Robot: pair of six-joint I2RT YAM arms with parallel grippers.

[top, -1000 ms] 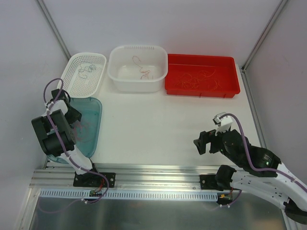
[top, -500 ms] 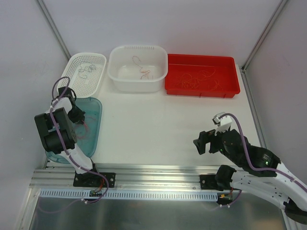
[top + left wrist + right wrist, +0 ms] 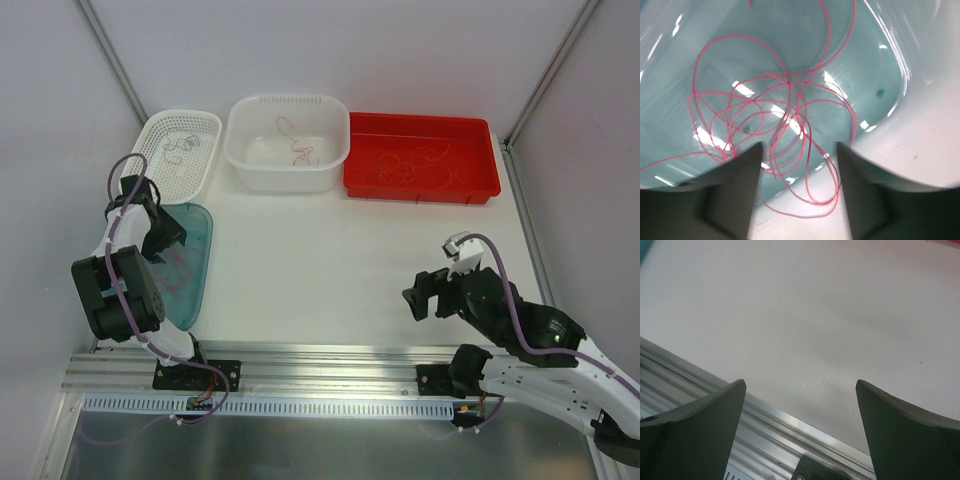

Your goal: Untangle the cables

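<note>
Okay, table (image 3: 330,260): white; the right gripper hangs over a bare patch of it.
Red tray (image 3: 420,190): far ahead of both grippers, loose cables (image 3: 415,165) spread inside.
White tub (image 3: 288,178): beside the red tray, a couple of strands in it.
Basket (image 3: 205,160): just beyond the left gripper, a few dark strands.
Teal tray (image 3: 200,225): directly under the left gripper.
Right gripper (image 3: 800,382): jaws wide apart, empty, parked same as a second ago.
Left gripper (image 3: 797,150): jaws roughly half apart, nothing pinched. Its arm has shifted to the right over the last second.
Pink tangle (image 3: 770,115): right below and ahead of the left fingers, lying in the teal tray. A few loops show between the fingers.
Meaning: the move brought nothing up, so this clump probably still needs a fresh pick on a single strand.
</note>
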